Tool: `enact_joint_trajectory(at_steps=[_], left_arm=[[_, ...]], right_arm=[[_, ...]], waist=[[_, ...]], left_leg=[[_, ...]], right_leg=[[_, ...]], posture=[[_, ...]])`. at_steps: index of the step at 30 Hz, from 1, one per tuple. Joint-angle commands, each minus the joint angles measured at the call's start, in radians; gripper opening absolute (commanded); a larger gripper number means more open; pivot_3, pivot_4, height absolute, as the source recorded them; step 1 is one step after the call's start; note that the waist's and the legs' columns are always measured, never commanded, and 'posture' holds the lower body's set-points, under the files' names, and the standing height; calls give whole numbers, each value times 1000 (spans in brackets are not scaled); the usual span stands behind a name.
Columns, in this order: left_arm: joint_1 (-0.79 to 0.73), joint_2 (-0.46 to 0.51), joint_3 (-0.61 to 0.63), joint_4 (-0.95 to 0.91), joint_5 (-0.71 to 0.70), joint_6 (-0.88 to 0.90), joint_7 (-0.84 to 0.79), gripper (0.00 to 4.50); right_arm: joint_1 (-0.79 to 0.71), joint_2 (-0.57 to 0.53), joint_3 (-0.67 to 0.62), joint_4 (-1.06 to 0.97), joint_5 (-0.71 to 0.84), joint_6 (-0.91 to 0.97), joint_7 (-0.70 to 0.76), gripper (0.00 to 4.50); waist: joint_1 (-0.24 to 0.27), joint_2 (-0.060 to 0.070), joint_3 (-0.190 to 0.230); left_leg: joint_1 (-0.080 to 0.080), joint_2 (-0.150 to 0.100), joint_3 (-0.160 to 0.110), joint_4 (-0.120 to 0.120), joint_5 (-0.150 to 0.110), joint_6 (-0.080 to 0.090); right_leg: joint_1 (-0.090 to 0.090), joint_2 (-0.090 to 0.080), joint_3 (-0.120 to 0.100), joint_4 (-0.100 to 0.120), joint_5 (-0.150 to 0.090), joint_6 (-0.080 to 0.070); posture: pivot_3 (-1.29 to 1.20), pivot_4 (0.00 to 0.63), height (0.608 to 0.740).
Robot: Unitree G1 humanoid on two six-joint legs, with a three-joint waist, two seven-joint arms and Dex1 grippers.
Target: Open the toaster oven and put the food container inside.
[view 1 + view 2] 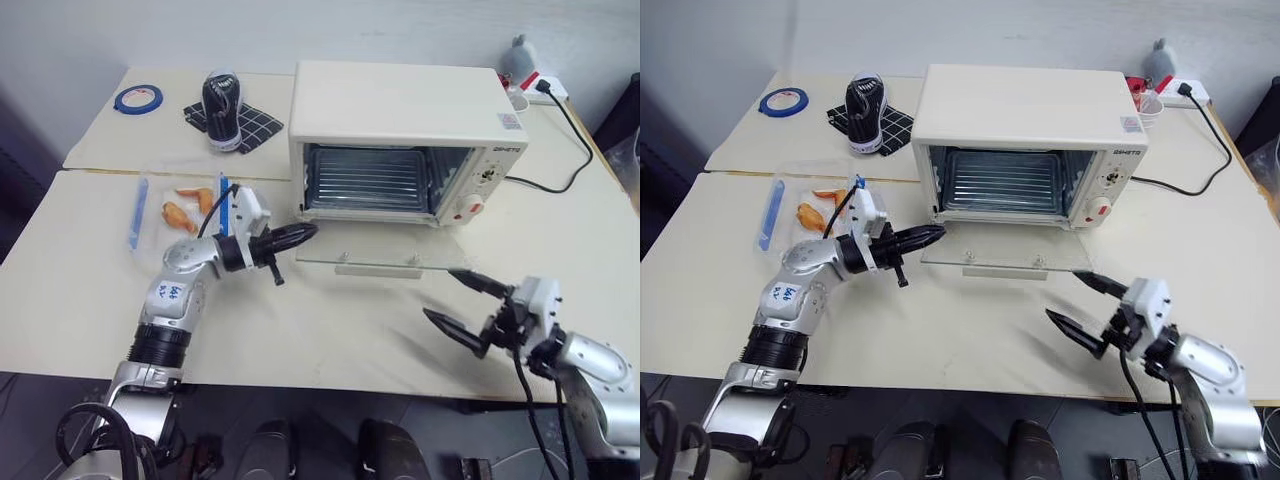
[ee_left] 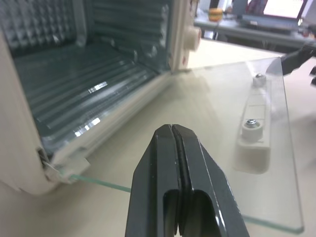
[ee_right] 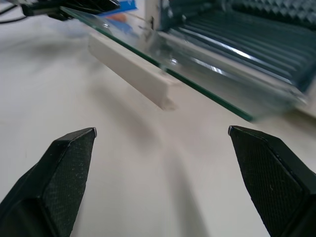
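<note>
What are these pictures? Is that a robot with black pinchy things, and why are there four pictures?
Yes, it is a robot with two arms. Two pictures come from cameras in its head, looking down at a table. The other two come from small cameras on its wrists, looking along each claw.

The left claw is shut, with nothing in it, and sits by the left corner of the glass door. The right claw is open wide and empty, near the table's front edge.

On the table stands a cream toaster oven with its glass door folded down flat, so you can see inside. Beside the left arm lies a clear food container with orange food in it. Farther back are a roll of blue tape and a black-and-white thing on a checked cloth.
</note>
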Motion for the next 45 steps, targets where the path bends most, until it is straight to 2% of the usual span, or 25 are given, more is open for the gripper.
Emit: enact_joint_trajectory(at_steps=[1,5,6,8,14,17,19,21,25,28,31,34,35,36,39,42,45], left_arm=[[26,-1,-21,-16,67,-46,28,11],[107,-7,-28,-65,96,-32,66,11],[130,-9,-19,-87,87,-21,73,299],[165,-13,17,-130,52,5,91,602],[343,14,225,-304,-112,-55,77,2312],[488,25,389,-387,-193,-42,131,3304],[586,24,475,-437,-227,-29,166,3773],[751,5,600,-484,-255,-35,202,4417],[925,-38,738,-503,-289,-45,272,4470],[998,-54,766,-537,-296,-34,296,4470],[999,-49,757,-633,-343,71,411,4470],[940,-31,749,-743,-501,235,575,4470],[916,-44,755,-772,-598,299,697,4470],[894,-53,758,-795,-706,377,886,4470],[814,-69,710,-867,-992,433,1279,4470],[709,-18,650,-866,-1165,444,1609,4470],[606,11,620,-843,-1269,393,1818,4470]], right_arm=[[89,2,-101,-27,-6,-70,-21,4500],[124,-8,-156,-127,71,-4,-76,4500],[106,-8,-155,-155,93,18,-96,4500],[64,-13,-135,-188,106,46,-117,4500],[-102,-1,0,-250,115,108,-130,4500],[-167,27,70,-258,107,110,-132,4500],[-197,40,103,-255,103,109,-126,4500],[-247,55,151,-237,89,88,-100,4500],[-302,66,200,-191,62,36,-45,4500],[-316,62,216,-158,53,9,-3,4500],[-319,55,220,-124,53,-6,30,4500],[-321,51,222,-87,51,-20,70,4500],[-321,49,224,-75,49,-27,85,4500],[-321,46,225,-64,47,-35,103,4500],[-327,43,220,-25,41,-57,137,4500],[-334,45,221,2,40,-70,155,4500],[-337,46,224,12,37,-75,169,4500]], waist=[[-2,0,0],[-15,0,0],[-16,0,0],[-18,0,0],[-27,0,0],[-30,0,0],[-30,0,0],[-30,0,0],[-27,-2,0],[-5,-2,0],[0,-3,0],[-4,-3,-1],[-6,-3,-1],[-8,-3,-1],[-15,-2,-1],[-20,-3,-1],[-20,-3,-1]], left_leg=[[1,0,0,0,0,0],[4,1,3,-2,0,0],[5,2,4,-3,0,-1],[6,3,4,-3,-1,-1],[6,4,4,-3,-1,-2],[5,5,4,-3,-2,-2],[5,5,4,-3,-2,-2],[5,4,4,-3,-3,0],[6,5,6,-2,-6,2],[6,4,4,-1,-8,2],[5,4,4,-1,-11,0],[5,5,4,-1,-11,-2],[5,5,4,-1,-10,-1],[5,6,4,-1,-9,0],[6,7,4,-1,-9,-1],[6,7,4,-1,-9,-1],[7,7,4,0,-8,-2]], right_leg=[[0,0,0,0,0,0],[0,0,4,1,0,0],[0,1,5,2,0,0],[0,1,6,2,0,0],[-1,1,7,2,0,-2],[-1,0,6,1,0,-2],[-1,0,6,0,0,-2],[-1,0,6,0,0,-2],[0,-1,7,-2,0,-2],[0,-2,7,-6,0,-2],[0,-4,12,-7,1,-4],[0,-7,15,-7,1,-4],[0,-7,15,-7,1,-4],[-1,-7,14,-7,1,-4],[0,-5,15,-3,1,-4],[1,-1,15,-3,1,-4],[1,1,15,-1,1,-4]], posture=[[0,150,740],[0,150,740],[0,150,740],[0,150,740],[0,150,740],[0,150,740],[0,150,740],[0,150,740],[0,150,740],[0,150,740],[0,150,740],[0,150,740],[0,150,740],[0,150,740],[0,150,740],[0,150,740],[0,150,740]])
